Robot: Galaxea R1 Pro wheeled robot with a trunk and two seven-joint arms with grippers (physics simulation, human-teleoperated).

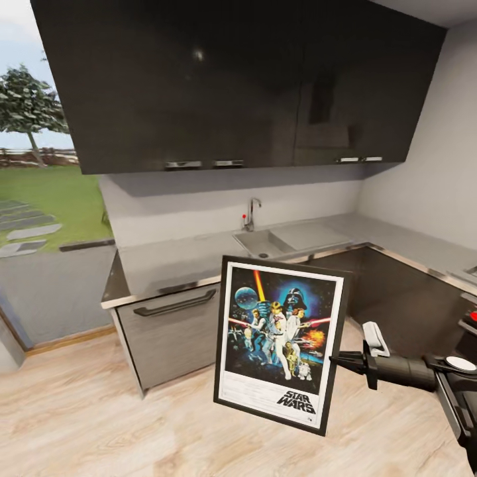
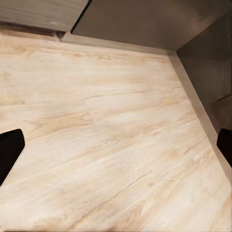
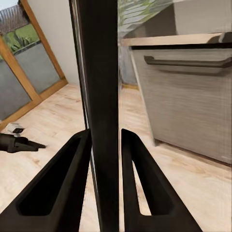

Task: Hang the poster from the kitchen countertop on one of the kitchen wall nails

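The poster (image 1: 278, 341), a black-framed Star Wars picture with a white border, hangs upright above the wooden floor in front of the kitchen countertop (image 1: 179, 258). My right gripper (image 1: 338, 360) is shut on its right edge. In the right wrist view the frame's dark edge (image 3: 101, 96) stands clamped between the two fingers (image 3: 63, 183) of that gripper (image 3: 105, 135). My left gripper (image 2: 116, 150) faces bare floor, open, with one dark fingertip (image 2: 9, 152) at each side of the picture. The wall nail is out of view.
A sink (image 1: 262, 244) with a tap (image 1: 252, 213) is set into the worktop, under dark wall cabinets (image 1: 232, 86). A grey drawer front (image 1: 175, 318) sits below. A glass door (image 1: 46, 199) to the garden is at left. Plain pale wall (image 1: 430, 172) rises at right.
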